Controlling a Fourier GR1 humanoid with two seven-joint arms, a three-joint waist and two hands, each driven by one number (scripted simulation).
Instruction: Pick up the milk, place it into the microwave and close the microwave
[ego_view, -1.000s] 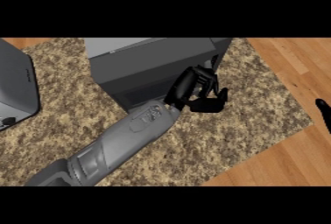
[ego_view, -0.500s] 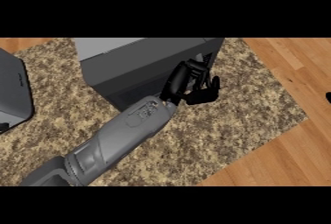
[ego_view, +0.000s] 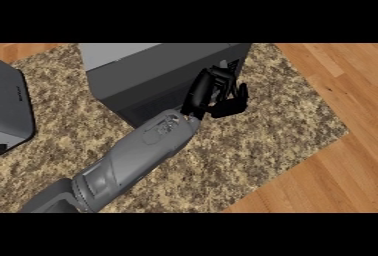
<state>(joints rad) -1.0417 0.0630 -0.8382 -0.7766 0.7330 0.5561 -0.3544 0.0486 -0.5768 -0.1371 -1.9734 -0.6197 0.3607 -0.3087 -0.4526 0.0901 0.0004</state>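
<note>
The microwave, a dark grey box with a lighter top, stands at the back of the speckled counter mat. My left forearm comes in from the lower left. My left hand is at the microwave's front right corner, its fingers curled toward the thumb by the dark front face and its thumb out to the right. It holds nothing that I can see. The microwave's front looks shut. No milk shows anywhere in the head view. My right hand is out of view.
A dark grey slab-like object stands at the left edge on the mat. Wooden countertop surrounds the mat at the right and lower right.
My left hand has moved slightly up against the microwave's front. My right hand, seen earlier at the right edge, has slipped out of view.
</note>
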